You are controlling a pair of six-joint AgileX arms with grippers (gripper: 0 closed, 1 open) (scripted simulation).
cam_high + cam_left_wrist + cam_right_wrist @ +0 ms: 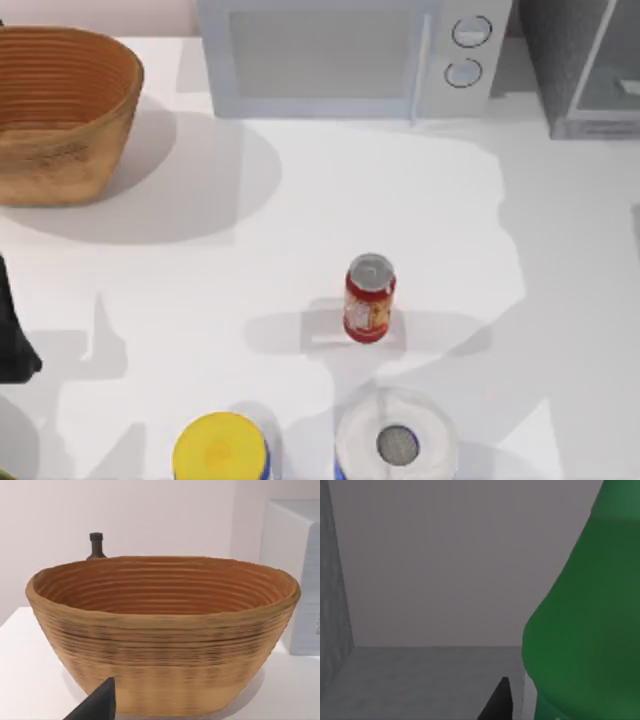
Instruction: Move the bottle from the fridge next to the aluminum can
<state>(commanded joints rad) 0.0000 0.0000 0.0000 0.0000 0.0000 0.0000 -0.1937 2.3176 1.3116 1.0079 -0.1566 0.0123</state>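
The green bottle stands inside the grey fridge, whose inner floor and back wall appear in the right wrist view. My right gripper is inside the fridge, right up against the bottle's lower body and pale label band. The red aluminum can stands upright near the middle of the white table. My left arm is parked at the table's left edge, facing the wicker basket.
A white microwave stands at the back, left of the fridge. The wicker basket sits at the back left, with a dark bottle behind it. A yellow-lidded container and a white roll stand near the front edge.
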